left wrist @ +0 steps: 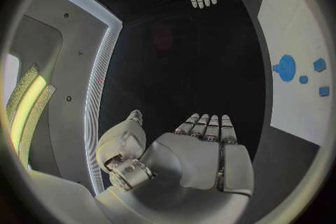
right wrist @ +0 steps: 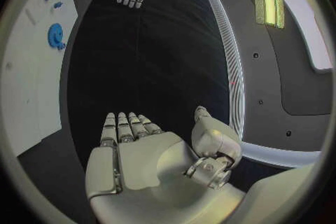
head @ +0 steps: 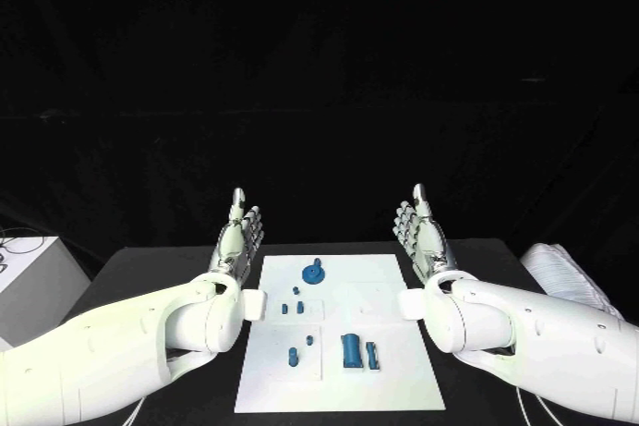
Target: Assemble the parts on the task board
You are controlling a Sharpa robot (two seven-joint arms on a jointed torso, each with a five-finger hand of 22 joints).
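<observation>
The black tabletop (head: 160,269) carries the white task board (head: 386,389) at its middle, lying lengthwise away from the robot. On the board the blue parts lie scattered and apart from one another: a blue block (head: 352,350) with a slimmer bar (head: 371,354) just beside it toward 5 o'clock of the board's centre, a round gear-like part (head: 314,274) toward 12 o'clock, a peg (head: 293,357) toward 7 o'clock, and a few small pieces (head: 301,307) near the middle. Whether any of them is seated in its place cannot be told from here.

The left hand (head: 237,239) is raised at the board's 9 o'clock edge, the right hand (head: 424,237) at its 3 o'clock edge. Both are released: fingers straight and lightly spread, palms facing each other across the board, holding nothing and touching nothing.

This layout fits hands poised ahead of a pick as well as hands drawn back after placing parts, so no single move is settled. Any grasp here would, in my judgement, call for a slow descent and a fine pinch, since the pieces are small and lie close together.
</observation>
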